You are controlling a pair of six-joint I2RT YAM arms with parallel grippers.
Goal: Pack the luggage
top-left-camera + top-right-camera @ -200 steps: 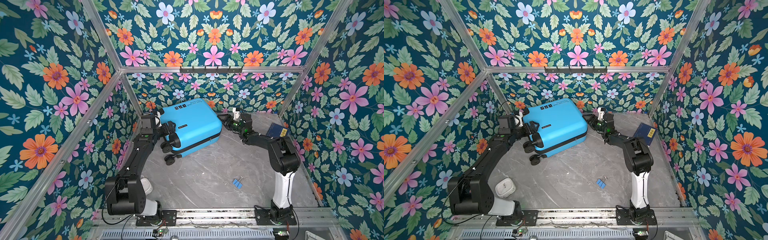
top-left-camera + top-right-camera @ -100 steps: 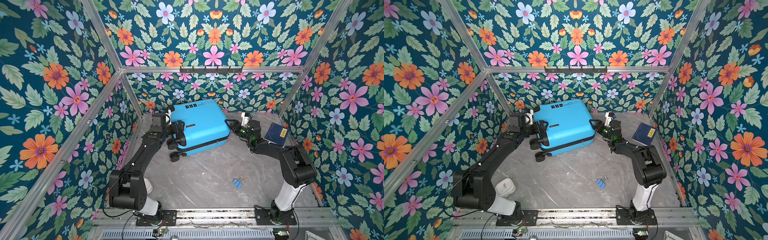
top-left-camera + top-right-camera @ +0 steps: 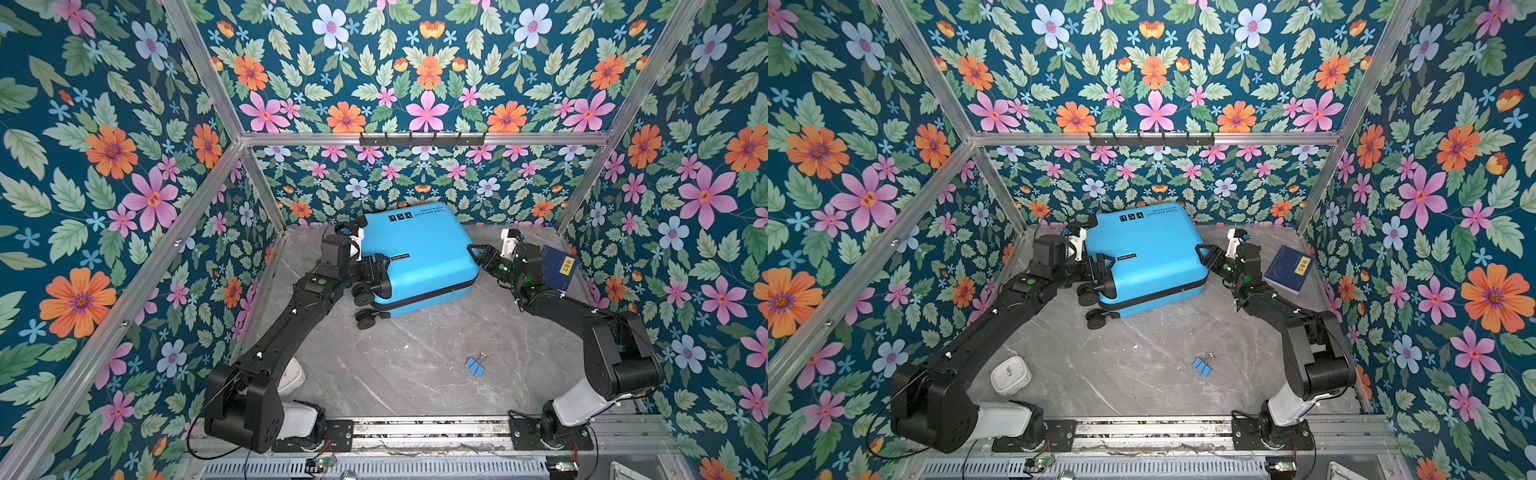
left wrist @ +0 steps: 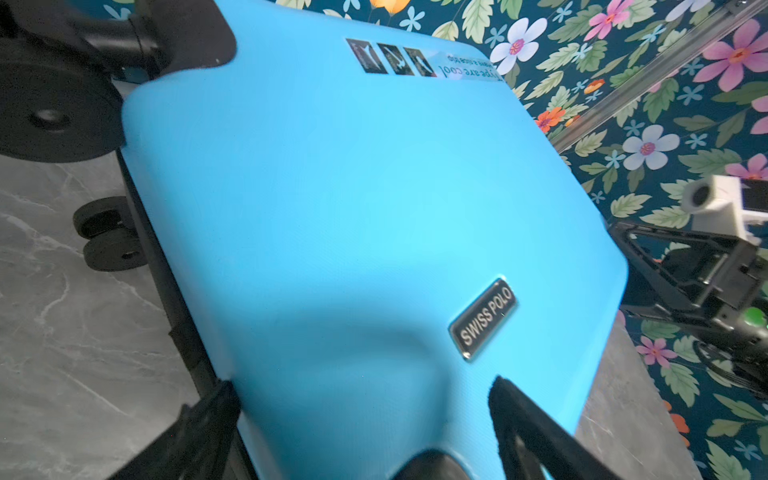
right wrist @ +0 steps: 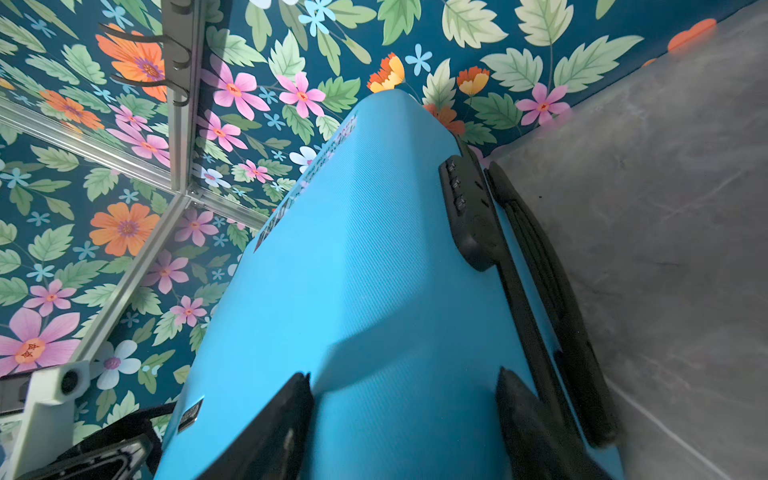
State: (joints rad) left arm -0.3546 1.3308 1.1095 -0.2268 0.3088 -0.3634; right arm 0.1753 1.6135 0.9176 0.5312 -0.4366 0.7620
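Observation:
The luggage (image 3: 419, 253) (image 3: 1150, 253) is a sky-blue hard-shell suitcase, zipped shut. It lies at the back of the table with its black wheels toward the left arm. My left gripper (image 3: 376, 270) (image 3: 1100, 270) straddles the upper shell at the wheel end. In the left wrist view its jaws (image 4: 361, 386) stand wide, and both fingers press on the shell (image 4: 353, 208). My right gripper (image 3: 476, 257) (image 3: 1202, 255) clasps the opposite end. In the right wrist view (image 5: 403, 374) one finger lies on the top face (image 5: 374, 291) and the other by the black seam.
A dark-blue book (image 3: 559, 266) (image 3: 1289, 268) leans behind the right wrist. Blue binder clips (image 3: 475, 366) lie at front centre. A white clock (image 3: 1010, 375) sits beside the left arm's base. The back wall stands just behind the suitcase, with a hook rail (image 3: 422, 139) above.
The luggage has slid to the right and turned a little. Both grippers moved with it; the right arm drew back toward the right wall.

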